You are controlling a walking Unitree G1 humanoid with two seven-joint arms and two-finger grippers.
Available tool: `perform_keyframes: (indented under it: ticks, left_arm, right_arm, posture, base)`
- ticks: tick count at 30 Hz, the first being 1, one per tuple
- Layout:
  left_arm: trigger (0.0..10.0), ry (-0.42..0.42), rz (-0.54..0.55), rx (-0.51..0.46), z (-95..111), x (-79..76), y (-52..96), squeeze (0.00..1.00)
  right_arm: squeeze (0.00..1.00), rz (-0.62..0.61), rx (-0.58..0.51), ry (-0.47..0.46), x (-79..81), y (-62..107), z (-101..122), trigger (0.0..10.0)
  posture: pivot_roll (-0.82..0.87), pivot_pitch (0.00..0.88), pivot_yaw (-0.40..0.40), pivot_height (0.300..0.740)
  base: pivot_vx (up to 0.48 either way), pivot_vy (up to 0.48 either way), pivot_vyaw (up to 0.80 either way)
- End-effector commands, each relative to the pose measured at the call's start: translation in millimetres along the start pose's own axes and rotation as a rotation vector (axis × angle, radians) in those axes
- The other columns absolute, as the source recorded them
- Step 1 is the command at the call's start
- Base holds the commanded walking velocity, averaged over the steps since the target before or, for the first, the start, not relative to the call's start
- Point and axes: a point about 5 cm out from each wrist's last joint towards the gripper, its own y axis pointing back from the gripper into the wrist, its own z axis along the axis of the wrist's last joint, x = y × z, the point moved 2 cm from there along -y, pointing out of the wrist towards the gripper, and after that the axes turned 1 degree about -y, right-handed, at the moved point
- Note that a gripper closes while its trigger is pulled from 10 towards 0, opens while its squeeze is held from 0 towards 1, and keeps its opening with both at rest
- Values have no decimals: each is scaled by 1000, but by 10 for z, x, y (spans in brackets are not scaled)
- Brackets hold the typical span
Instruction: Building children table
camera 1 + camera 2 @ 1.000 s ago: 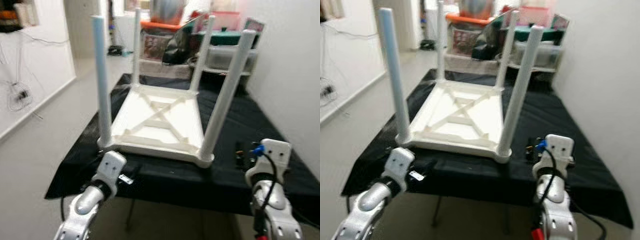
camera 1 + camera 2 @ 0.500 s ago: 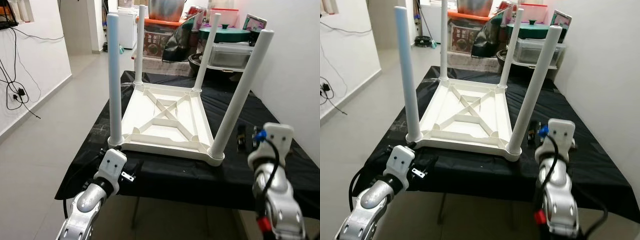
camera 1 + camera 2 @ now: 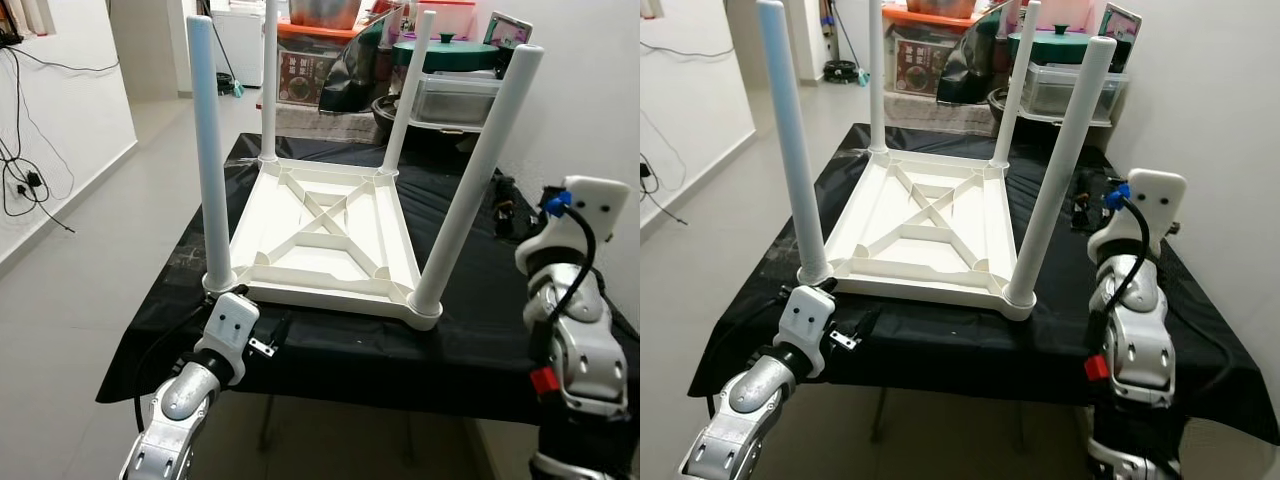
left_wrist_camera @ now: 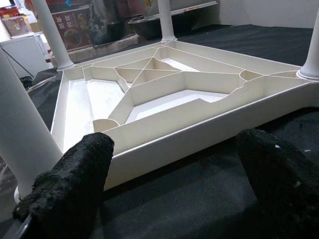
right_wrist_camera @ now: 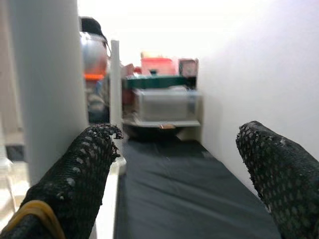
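Note:
A white children's table (image 3: 330, 235) lies upside down on a black-covered table (image 3: 350, 350), with its legs pointing up. My left gripper (image 3: 270, 333) is low at the black table's front edge, just before the front left leg (image 3: 210, 150). In the left wrist view its fingers (image 4: 75, 184) stand open, facing the white rim (image 4: 199, 134) with nothing between them. My right gripper (image 3: 1087, 205) is raised to the right of the front right leg (image 3: 480, 170). It is open and empty in the right wrist view, the leg (image 5: 45, 89) beside one finger.
A white wall runs close along the right. Storage boxes, a pot and bags (image 3: 450, 90) crowd the far end behind the black table. Cables (image 3: 20, 170) hang on the left wall, with open tiled floor (image 3: 90, 300) on that side.
My right arm has risen from the black table's front edge to beside the front right leg. The camera shifted. The left gripper stays by the front left corner.

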Motion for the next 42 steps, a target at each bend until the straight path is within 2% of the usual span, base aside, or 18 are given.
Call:
perform_keyframes:
  ticks: [1, 7, 9, 10, 12, 15, 20, 22, 26, 27, 28, 30, 39, 41, 42]
  left_arm:
    - [10000, -12, -14, 1, -4, -35, -31, 0]
    - [10000, -12, -15, -1, 0, -42, -44, 0]
    - [10000, -12, -14, -1, -4, -42, -45, 0]
    - [10000, -12, -14, 1, -12, -43, -42, 0]
    - [10000, -12, -14, 1, -12, -43, -42, 0]
    - [10000, -9, -16, 5, -27, -57, -45, 0]
    - [10000, -8, -17, 3, -28, -65, -56, 0]
    - [10000, -9, -21, 1, -26, -79, -70, 0]
    - [10000, -10, -23, 0, -25, -83, -75, 0]
    - [10000, -13, -21, 0, -25, -77, -75, 0]
    - [10000, -13, -21, 0, -25, -77, -75, 0]
    - [10000, -13, -18, 0, -27, -69, -72, 0]
    - [10000, -10, -19, 1, -38, -86, -72, 0]
    - [10000, -9, -21, 1, -39, -90, -74, 0]
    - [10000, -10, -22, 1, -41, -92, -76, 0]
  right_arm:
    - [0, 32, -15, -14, 29, -60, 77, 10000]
    - [0, 62, -38, -26, 39, -121, 183, 10000]
    - [0, 62, -57, -18, 4, -160, 248, 10000]
    - [0, 50, -75, -19, -64, -205, 319, 10000]
    - [0, 50, -75, -19, -64, -205, 319, 10000]
    - [0, 23, -160, -89, -206, -347, 611, 10000]
    - [0, 36, -206, -121, -182, -382, 734, 10000]
    - [0, 61, -271, -184, -72, -416, 887, 10000]
    - [0, 74, -294, -213, -19, -431, 942, 10000]
    - [0, 130, -313, -241, 130, -442, 993, 10000]
    - [0, 130, -313, -241, 130, -442, 993, 10000]
    - [0, 200, -324, -252, 268, -431, 1019, 10000]
    - [0, 269, -333, -230, 389, -418, 1026, 10000]
    - [0, 279, -317, -210, 421, -421, 979, 10000]
    - [0, 273, -280, -174, 440, -441, 887, 10000]
  posture:
    - [107, 0, -95, 740]
    - [109, 0, -100, 740]
    - [107, 0, -99, 740]
    - [105, 0, -100, 740]
    - [105, 0, -100, 740]
    - [99, 0, -97, 740]
    - [99, 0, -96, 740]
    - [103, 0, -96, 740]
    - [106, 0, -98, 740]
    - [112, 0, -104, 740]
    - [112, 0, -104, 740]
    - [112, 0, -104, 740]
    - [109, 0, -106, 740]
    - [109, 0, -106, 740]
    - [110, 0, -107, 740]
  base:
    - [0, 0, 0]
    - [0, 0, 0]
    - [0, 0, 0]
    - [0, 0, 0]
    - [0, 0, 0]
    - [0, 0, 0]
    - [0, 0, 0]
    - [0, 0, 0]
    - [0, 0, 0]
    - [0, 0, 0]
    - [0, 0, 0]
    - [0, 0, 0]
    - [0, 0, 0]
    - [0, 0, 0]
    - [0, 0, 0]
